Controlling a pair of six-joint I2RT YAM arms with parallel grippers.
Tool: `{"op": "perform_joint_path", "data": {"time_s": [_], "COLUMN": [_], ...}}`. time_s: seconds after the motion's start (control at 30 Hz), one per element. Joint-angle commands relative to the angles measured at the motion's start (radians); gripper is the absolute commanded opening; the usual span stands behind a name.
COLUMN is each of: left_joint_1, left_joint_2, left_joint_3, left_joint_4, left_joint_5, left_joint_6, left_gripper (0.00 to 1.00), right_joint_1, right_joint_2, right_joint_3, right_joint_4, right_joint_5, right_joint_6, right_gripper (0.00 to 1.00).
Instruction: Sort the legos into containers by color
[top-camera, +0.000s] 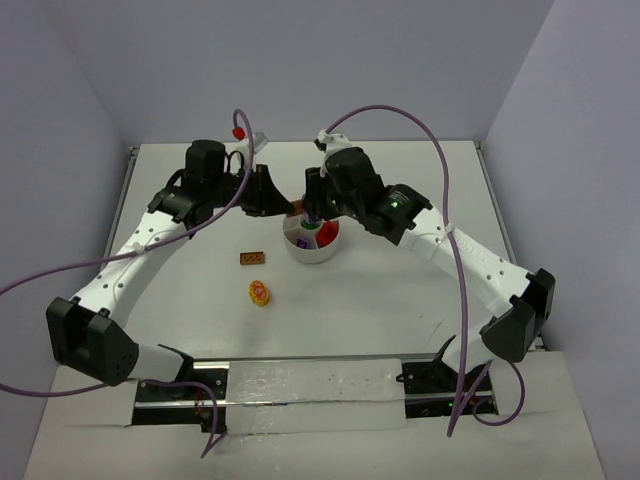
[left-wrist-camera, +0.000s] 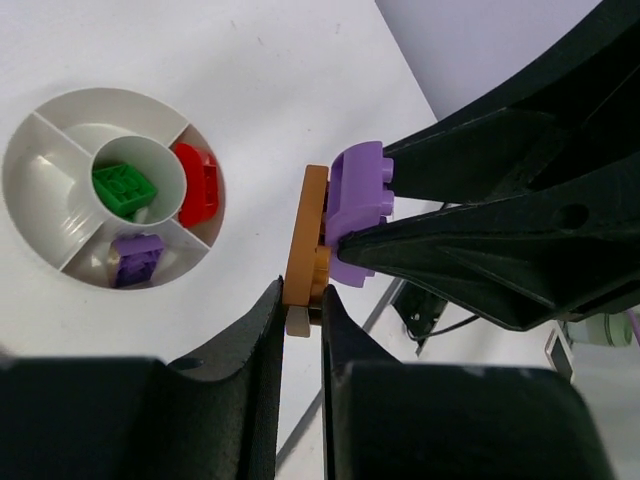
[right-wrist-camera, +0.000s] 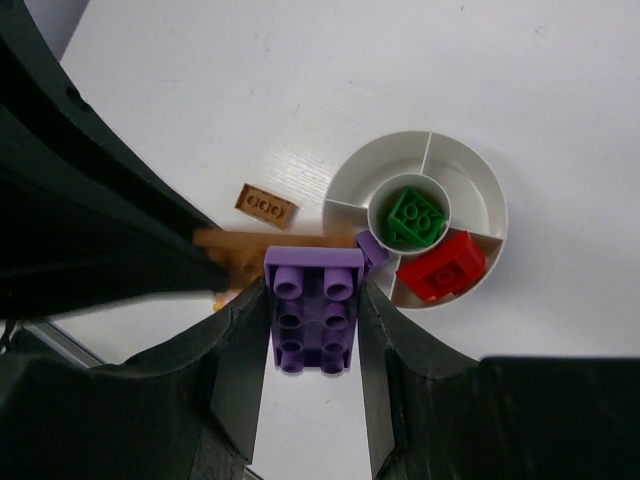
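Observation:
Above the dish, both grippers hold one joined pair of legos. My left gripper (left-wrist-camera: 301, 300) is shut on a thin brown-orange brick (left-wrist-camera: 306, 235), which is stuck to a purple brick (left-wrist-camera: 358, 205). My right gripper (right-wrist-camera: 312, 292) is shut on that purple brick (right-wrist-camera: 313, 310), the two arms meeting above the white dish (top-camera: 312, 250). The dish's containers (left-wrist-camera: 60, 190) hold a green lego (left-wrist-camera: 124, 187) in the centre well, a red one (left-wrist-camera: 199, 183) in one wedge and a purple one (left-wrist-camera: 136, 258) in another.
A second brown-orange brick (top-camera: 253, 259) lies on the table left of the dish. A round yellow-and-red lego (top-camera: 260, 293) lies nearer the front. The arms' purple cables loop above the table.

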Motion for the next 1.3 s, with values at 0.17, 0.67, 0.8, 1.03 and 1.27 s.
{"op": "perform_joint_path", "data": {"time_s": [0.17,0.67,0.8,1.03,1.27], "left_joint_1": [0.187,0.378,0.408,0.419,0.445], "left_joint_2": [-0.069,-0.097,-0.086,-0.068,-0.053], "left_joint_3": [-0.03,0.029,0.035,0.054,0.063], "left_joint_4": [-0.07,-0.065,-0.042,0.0,-0.01], "left_joint_5": [-0.353,-0.217,-0.192,-0.152,-0.139], "left_joint_6": [0.063,0.098,0.08,0.046,0.05], "left_gripper": [0.0,0.0,0.0,0.0,0.0], "right_joint_1": [0.026,0.165,0.188,0.187,0.187], "right_joint_2": [-0.048,0.096,0.148,0.201,0.223], "right_joint_3": [0.026,-0.167,-0.206,-0.251,-0.341], "right_joint_4": [0.01,0.357,0.469,0.626,0.772], "right_joint_5": [-0.025,0.219,0.273,0.257,0.21], "right_joint_6": [-0.103,-0.541,-0.591,-0.534,-0.614], "right_gripper": [0.0,0.0,0.0,0.0,0.0]}}
